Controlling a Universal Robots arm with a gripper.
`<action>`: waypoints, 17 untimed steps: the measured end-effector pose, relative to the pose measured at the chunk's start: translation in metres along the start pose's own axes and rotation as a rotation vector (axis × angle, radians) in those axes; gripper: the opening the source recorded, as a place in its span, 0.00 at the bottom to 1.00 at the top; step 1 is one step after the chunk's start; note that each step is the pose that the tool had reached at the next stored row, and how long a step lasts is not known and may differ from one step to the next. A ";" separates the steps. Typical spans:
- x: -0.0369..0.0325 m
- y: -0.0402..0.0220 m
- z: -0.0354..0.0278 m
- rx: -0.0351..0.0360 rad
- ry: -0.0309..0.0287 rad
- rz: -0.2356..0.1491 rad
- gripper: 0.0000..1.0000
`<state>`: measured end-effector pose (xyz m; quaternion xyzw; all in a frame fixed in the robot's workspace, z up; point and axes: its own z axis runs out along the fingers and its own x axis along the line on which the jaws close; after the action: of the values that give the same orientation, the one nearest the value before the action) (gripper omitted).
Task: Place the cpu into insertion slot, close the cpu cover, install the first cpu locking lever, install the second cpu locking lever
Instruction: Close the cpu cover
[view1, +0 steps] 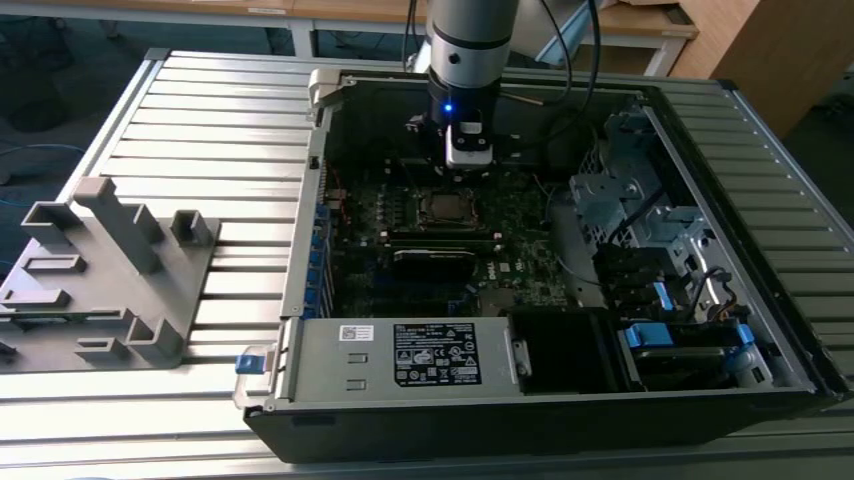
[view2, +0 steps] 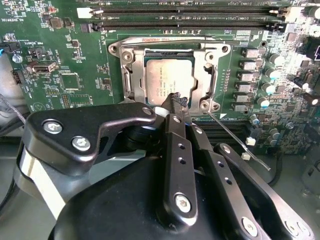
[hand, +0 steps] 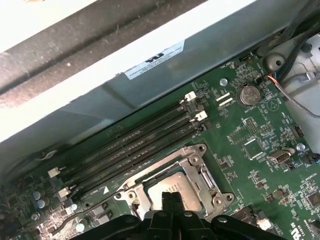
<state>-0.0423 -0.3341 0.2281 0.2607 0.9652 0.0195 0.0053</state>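
In the open computer case, the cpu (view2: 162, 75) lies flat in the insertion slot (view1: 445, 208), its grey-bronze top showing. The silvery cpu cover (view2: 202, 70) lies down around it as a frame. One thin locking lever (view2: 239, 142) juts out slantwise from the socket's corner, off the board. A second metal bar (view2: 165, 40) runs along the socket's far edge. My gripper (view2: 176, 98) hangs just above the cpu's edge, fingers pressed together and holding nothing. It also shows in the first wrist view (hand: 170, 196) and, in the exterior view, as the gripper (view1: 467, 158) just behind the socket.
Long black memory slots (view2: 185, 22) run beside the socket, near the case wall (hand: 100, 65). A drive cage (view1: 627, 190) and cables fill the exterior view's right. A power supply box (view1: 400, 355) sits in front. A grey fixture (view1: 107, 270) stands on the slatted table.
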 end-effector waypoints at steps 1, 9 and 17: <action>0.0000 0.0000 0.0000 -0.0001 0.0003 -0.006 0.11; 0.0000 0.0000 0.0008 -0.0003 0.0005 -0.013 0.11; 0.0000 -0.0002 0.0038 0.0000 0.0012 -0.030 0.11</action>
<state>-0.0423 -0.3341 0.2243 0.2463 0.9690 0.0196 0.0049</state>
